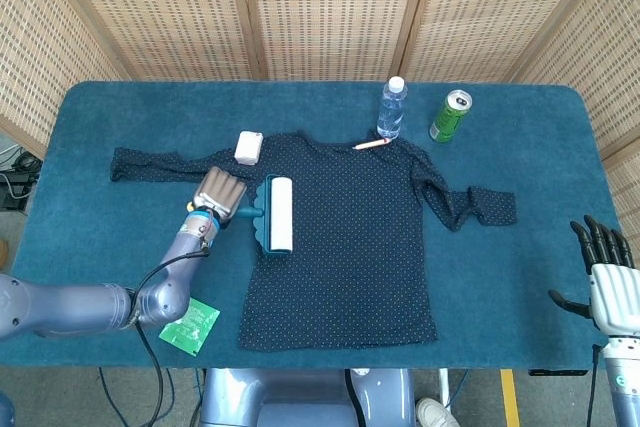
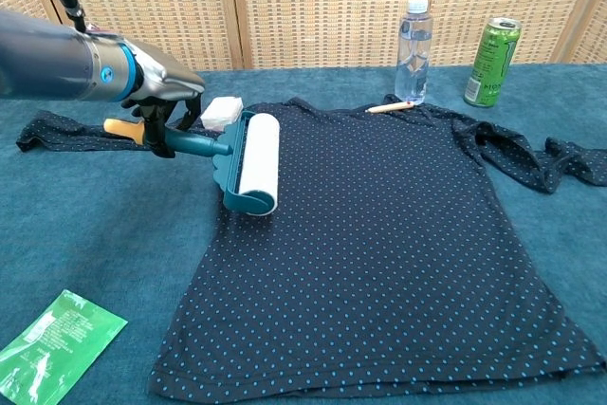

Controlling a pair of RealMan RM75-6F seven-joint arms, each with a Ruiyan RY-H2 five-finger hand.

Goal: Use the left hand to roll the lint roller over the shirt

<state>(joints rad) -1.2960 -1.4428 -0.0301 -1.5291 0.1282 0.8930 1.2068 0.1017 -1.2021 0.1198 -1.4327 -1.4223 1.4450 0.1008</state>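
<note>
A table (image 1: 100, 127) covered in teal cloth fills the middle of the head view, and a dark dotted shirt (image 1: 350, 247) lies spread flat at its centre, one sleeve reaching toward the left edge. At the upper middle stand a water bottle (image 1: 392, 107) and a green can (image 1: 450, 115), with a small white block (image 1: 249, 146) at the shirt's left shoulder. A green packet (image 1: 189, 324) lies at lower left.
</note>
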